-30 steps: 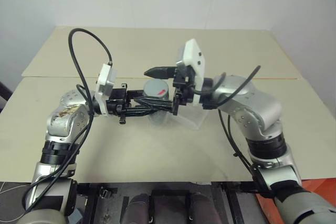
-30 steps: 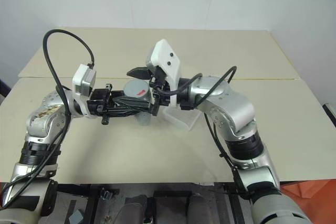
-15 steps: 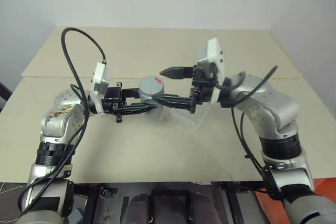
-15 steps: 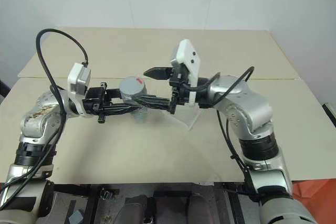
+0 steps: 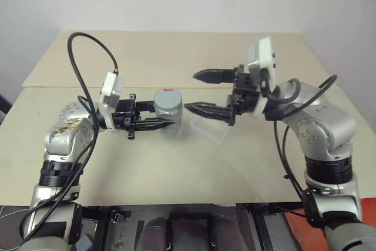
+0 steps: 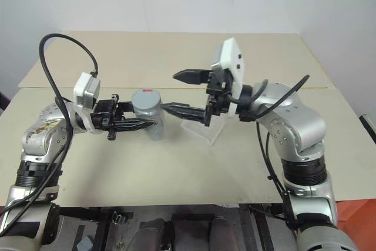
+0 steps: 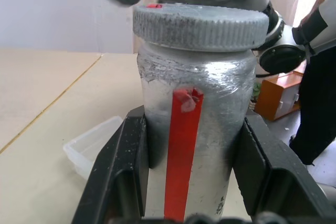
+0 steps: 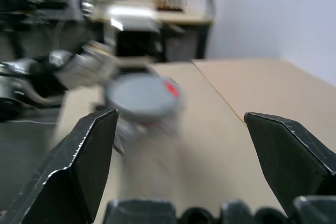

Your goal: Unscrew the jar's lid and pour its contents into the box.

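The silvery-grey jar (image 5: 168, 117) with a red stripe (image 7: 181, 156) stands upright well above the table, and my left gripper (image 5: 167, 124) is shut on its body from the left. The grey lid (image 7: 199, 24) with a small red mark sits on top of the jar. My right gripper (image 5: 197, 92) is level and points left at the jar; it is open and empty, its fingertips (image 5: 200, 76) a short way right of the lid. The clear box (image 5: 212, 129) lies on the table under the right gripper. The contents are hidden inside the jar.
The beige table (image 5: 176, 168) has a seam (image 5: 70, 87) running across behind the arms. Black cables loop off both wrists. In the left wrist view a person in dark clothes (image 7: 320, 93) stands beyond the table, beside an orange crate (image 7: 275, 95).
My right gripper has pulled away from the lid toward the right, jaws still open. The lid stays on the jar, and the left gripper keeps its hold.
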{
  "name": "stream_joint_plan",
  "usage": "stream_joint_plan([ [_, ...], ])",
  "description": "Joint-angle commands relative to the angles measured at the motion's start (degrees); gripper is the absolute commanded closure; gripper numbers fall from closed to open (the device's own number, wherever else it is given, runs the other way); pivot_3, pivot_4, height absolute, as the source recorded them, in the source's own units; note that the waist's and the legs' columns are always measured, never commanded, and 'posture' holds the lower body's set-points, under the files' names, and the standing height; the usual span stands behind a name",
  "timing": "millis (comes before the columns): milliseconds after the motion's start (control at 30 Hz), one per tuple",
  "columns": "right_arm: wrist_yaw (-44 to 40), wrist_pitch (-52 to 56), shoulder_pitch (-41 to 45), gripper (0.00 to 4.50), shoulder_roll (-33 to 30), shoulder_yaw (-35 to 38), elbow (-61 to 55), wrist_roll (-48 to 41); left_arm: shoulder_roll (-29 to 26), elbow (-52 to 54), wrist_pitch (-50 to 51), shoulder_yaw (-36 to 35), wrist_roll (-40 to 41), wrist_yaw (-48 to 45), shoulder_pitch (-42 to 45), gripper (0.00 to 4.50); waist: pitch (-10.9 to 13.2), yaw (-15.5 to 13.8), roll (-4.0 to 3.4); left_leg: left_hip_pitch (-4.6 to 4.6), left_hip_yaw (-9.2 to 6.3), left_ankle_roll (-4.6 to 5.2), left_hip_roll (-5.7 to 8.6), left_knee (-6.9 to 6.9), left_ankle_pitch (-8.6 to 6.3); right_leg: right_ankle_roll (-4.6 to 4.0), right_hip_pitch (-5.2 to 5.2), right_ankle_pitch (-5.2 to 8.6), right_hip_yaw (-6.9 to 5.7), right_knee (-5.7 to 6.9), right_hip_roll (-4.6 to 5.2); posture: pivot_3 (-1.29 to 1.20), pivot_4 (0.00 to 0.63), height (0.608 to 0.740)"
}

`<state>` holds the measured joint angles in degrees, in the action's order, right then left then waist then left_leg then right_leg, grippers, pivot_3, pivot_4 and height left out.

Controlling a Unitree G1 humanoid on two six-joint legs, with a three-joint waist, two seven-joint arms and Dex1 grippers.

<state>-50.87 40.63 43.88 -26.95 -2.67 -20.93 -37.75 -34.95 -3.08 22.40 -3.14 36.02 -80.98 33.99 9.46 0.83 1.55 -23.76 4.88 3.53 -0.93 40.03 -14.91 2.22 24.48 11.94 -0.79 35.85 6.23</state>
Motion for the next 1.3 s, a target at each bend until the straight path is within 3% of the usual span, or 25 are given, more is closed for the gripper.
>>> stream_joint_plan([
  [33, 2.8, -0.9, 3.4, 0.01, 3.3, -3.7, -0.5, 1.8, 0.3, 1.1, -0.8, -0.1, 0.4, 0.0, 1.5, 2.64, 0.0, 0.0, 0.00, 0.01, 0.00, 0.00, 0.00, 0.02, 0.00, 0.00, 0.00, 0.00, 0.01, 0.01, 0.00, 0.00, 0.150, 0.740],
  [333, 6.4, -1.9, 6.5, 0.01, 7.6, -8.7, 4.3, 8.7, 0.1, 1.9, -0.6, -0.3, 0.7, 0.1, 0.9, 2.64, 0.0, -0.2, 0.00, 0.00, 0.00, -0.03, 0.02, 0.01, 0.02, 0.00, 0.00, 0.00, -0.03, 0.10, 0.00, 0.00, 0.150, 0.740],
  [700, 3.2, -1.7, 3.8, 0.01, 1.7, -2.3, 3.7, 5.4, -0.8, 2.0, -0.6, -0.9, 1.0, -0.1, 0.2, 2.64, 0.0, -0.1, 0.00, -0.01, 0.00, -0.01, 0.01, 0.00, 0.01, 0.00, 0.00, 0.00, -0.03, 0.05, 0.00, 0.00, 0.150, 0.740],
  [1033, -0.5, -1.9, 1.3, 0.01, -2.3, -0.9, 1.3, 2.4, -1.0, 1.8, -0.3, -0.7, 1.1, -0.4, 0.6, 2.64, 0.0, -0.1, 0.00, -0.02, 0.00, 0.00, 0.01, 0.00, 0.00, 0.00, 0.00, 0.00, -0.03, 0.01, 0.00, 0.00, 0.150, 0.740],
  [1300, -2.1, -0.9, 0.6, 0.01, -2.2, -0.4, -1.1, -1.1, -0.6, 1.5, -0.4, -0.4, 0.8, -0.7, 0.7, 2.64, 0.0, -0.1, 0.00, -0.01, 0.00, 0.00, 0.00, 0.00, 0.00, 0.00, 0.00, 0.00, -0.02, 0.00, 0.00, 0.00, 0.150, 0.740],
])
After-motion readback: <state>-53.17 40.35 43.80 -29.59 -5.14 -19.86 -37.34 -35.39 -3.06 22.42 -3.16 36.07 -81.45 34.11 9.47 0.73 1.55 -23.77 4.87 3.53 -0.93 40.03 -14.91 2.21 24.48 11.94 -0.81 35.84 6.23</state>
